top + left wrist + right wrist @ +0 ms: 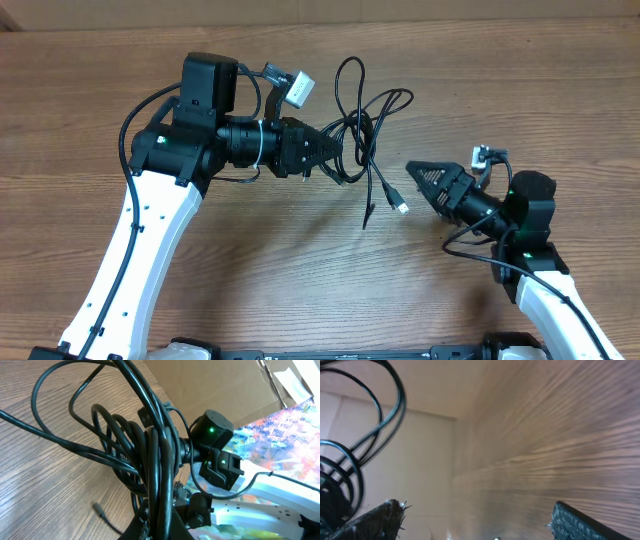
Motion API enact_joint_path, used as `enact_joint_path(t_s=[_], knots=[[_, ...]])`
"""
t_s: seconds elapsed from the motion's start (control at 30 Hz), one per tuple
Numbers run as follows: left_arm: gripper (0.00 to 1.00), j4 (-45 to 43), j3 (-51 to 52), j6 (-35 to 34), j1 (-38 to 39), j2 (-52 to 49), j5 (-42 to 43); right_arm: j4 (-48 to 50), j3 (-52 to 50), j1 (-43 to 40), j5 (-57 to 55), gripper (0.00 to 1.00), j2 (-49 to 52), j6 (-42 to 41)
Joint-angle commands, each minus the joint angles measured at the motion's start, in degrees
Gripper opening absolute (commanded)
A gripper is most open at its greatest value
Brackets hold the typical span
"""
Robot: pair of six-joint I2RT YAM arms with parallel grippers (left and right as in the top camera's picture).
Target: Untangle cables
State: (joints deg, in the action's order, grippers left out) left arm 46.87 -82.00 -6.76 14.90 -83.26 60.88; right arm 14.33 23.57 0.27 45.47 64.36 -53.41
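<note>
The left gripper (336, 150) is clamped on the cables (357, 132), gripping the tangled bunch at its tip near the middle of the wooden worktop (290, 270). The right gripper (413, 170) sits just to the right of the loose ends, its jaws spread wide with nothing between them. The cables are thin, black and glossy, bunched in overlapping loops that fan out past the left gripper, and two tails trail toward the right gripper, one ending in a silver plug (401, 208).
</note>
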Motion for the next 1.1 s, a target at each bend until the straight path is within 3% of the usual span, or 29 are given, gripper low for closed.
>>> enact_joint_path(t_s=[0.0, 0.3, 0.47, 0.67, 0.77, 0.87, 1.07], knots=[[0.04, -0.4, -0.2, -0.9, -0.2, 1.0, 2.3, 4.6, 0.9, 2.8, -6.3, 0.98, 0.0, -11.9], [0.04, -0.4, -0.2, 2.3, 0.7, 1.0, 2.8, 16.3, 0.9, 11.2, -19.2, 1.0, 0.7, -22.9], [0.04, -0.4, -0.2, 4.1, 3.0, 1.0, 6.3, 25.0, 0.9, 14.8, -24.4, 1.0, 4.9, -23.2], [0.04, -0.7, -0.2, 4.1, 6.3, 1.0, 6.7, 39.7, 0.9, 15.7, -22.3, 1.0, 13.6, -24.8], [0.04, -4.2, -0.2, 3.7, 7.1, 1.0, 6.9, 41.1, 0.9, 17.7, -21.0, 0.98, 16.5, -24.0], [0.04, -12.1, -0.2, -1.5, 6.8, 1.0, 8.5, 36.7, 0.9, 20.9, -19.9, 0.9, 18.7, -17.2], [0.04, -34.3, -0.2, -22.2, 3.3, 1.0, 7.3, 22.3, 0.9, 23.5, -22.6, 0.82, 20.3, -6.8]])
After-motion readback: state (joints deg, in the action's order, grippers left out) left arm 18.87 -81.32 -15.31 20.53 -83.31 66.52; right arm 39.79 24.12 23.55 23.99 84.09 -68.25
